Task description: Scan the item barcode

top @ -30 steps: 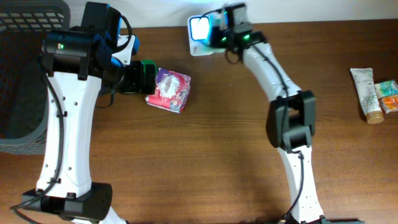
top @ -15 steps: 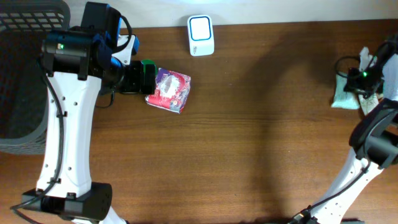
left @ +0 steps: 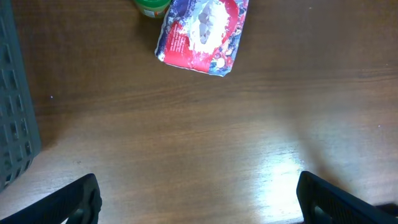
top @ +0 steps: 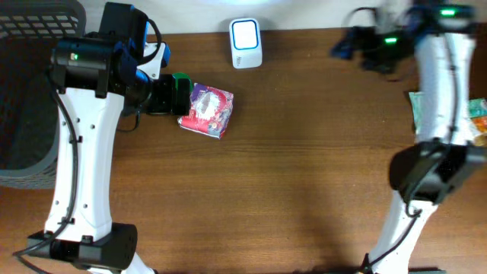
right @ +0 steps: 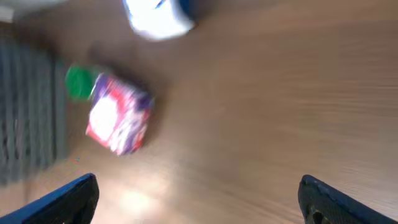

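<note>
Nothing is being scanned at this moment, and neither arm holds an item. The scanner [top: 246, 43] stands at the far edge of the worktop [top: 304, 175] with its lit face up and nothing over it. The likeliest thing to scan, a red-and-purple packet [top: 207, 110], lies flat on the wood, near the scanner but apart from it, with a green-capped item [top: 180, 87] just beside it. The left fingers [left: 74, 202] are spread wide and empty. In the left wrist view they hover short of the packet, with bare wood between the two. The right fingers [right: 65, 199] also stand wide with nothing between them. That view is smeared with motion, and overhead the right arm is a blur at the far right of the worktop, well away from the packet. A pale green pouch [top: 417, 106] and some small items [top: 475, 114] lie at the right edge, partly hidden by that arm. Whether they have been scanned cannot be told. For the packet, grasping, carrying to the scanner and showing the barcode all appear to be left. A dark basket [top: 34, 84] waits at the left.
</note>
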